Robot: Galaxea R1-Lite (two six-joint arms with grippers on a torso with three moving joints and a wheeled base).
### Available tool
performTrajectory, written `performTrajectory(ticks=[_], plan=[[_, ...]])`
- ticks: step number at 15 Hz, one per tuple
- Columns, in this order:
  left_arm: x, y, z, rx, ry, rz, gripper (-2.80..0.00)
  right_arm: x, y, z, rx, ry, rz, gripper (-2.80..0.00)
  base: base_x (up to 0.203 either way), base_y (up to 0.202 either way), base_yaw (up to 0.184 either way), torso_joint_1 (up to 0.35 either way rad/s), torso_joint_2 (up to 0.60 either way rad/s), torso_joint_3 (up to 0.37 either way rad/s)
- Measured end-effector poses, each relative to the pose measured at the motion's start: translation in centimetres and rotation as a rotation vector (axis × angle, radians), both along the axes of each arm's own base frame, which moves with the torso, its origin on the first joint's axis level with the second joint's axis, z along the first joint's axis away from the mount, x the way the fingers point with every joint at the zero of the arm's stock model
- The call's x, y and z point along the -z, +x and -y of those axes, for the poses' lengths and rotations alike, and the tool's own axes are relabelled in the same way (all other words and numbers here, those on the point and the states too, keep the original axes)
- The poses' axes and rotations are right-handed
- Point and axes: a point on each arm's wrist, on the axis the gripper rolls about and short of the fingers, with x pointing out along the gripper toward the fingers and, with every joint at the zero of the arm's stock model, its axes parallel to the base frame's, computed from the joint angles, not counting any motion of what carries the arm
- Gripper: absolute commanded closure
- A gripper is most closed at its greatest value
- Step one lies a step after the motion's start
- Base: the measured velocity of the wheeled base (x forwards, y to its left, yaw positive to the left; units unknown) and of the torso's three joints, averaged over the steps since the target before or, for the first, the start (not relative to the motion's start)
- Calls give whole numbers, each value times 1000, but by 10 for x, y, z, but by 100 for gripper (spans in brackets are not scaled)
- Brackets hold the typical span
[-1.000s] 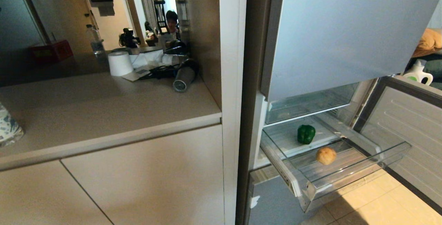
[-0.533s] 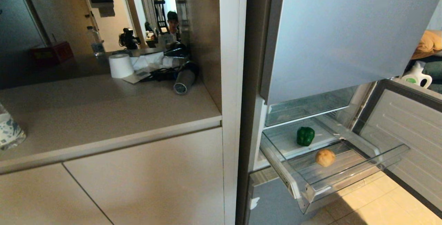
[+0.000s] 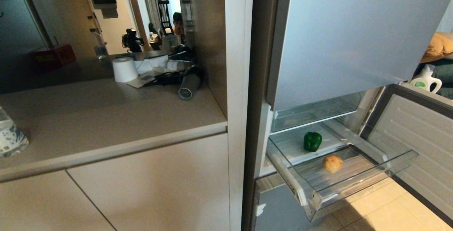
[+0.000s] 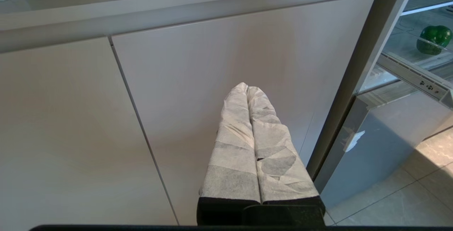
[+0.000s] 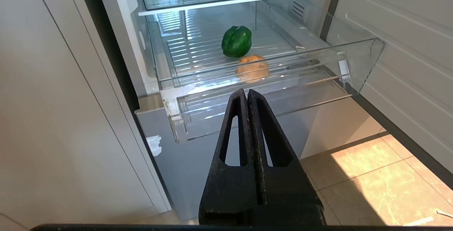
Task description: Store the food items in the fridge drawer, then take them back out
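The fridge drawer stands open, its clear bin pulled out over the floor. Inside lie both food items: a glossy green bell pepper toward the back and a golden-brown roundish lump nearer the front wall. The right wrist view shows the pepper and the lump behind the bin's front wall. My right gripper is shut and empty, low in front of the bin. Facing the beige cabinet beside the fridge, my left gripper, wrapped in white, is shut and empty; the pepper shows off to one side. Neither arm appears in the head view.
The ribbed white inside of an open fridge door stands right of the bin. The tall top door hangs above, and the lowest front carries a white tape scrap. On the counter are a paper roll and hair dryer.
The whole head view has shifted slightly, with the counter and fridge sliding down in the picture, so the camera moved. The food items and the bin stay put.
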Motion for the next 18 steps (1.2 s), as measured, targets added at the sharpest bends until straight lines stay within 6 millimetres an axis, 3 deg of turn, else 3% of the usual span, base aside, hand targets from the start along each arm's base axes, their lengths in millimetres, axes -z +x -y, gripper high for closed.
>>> performTrajectory(ticks=[11, 18], plan=[[0, 0, 0, 0, 0, 0, 0, 0, 0, 0, 0, 0, 0, 0, 0, 0, 0, 26, -54, -26], [0, 0, 0, 0, 0, 0, 0, 0, 0, 0, 0, 0, -1, 0, -1, 4, -129, 0, 0, 5]])
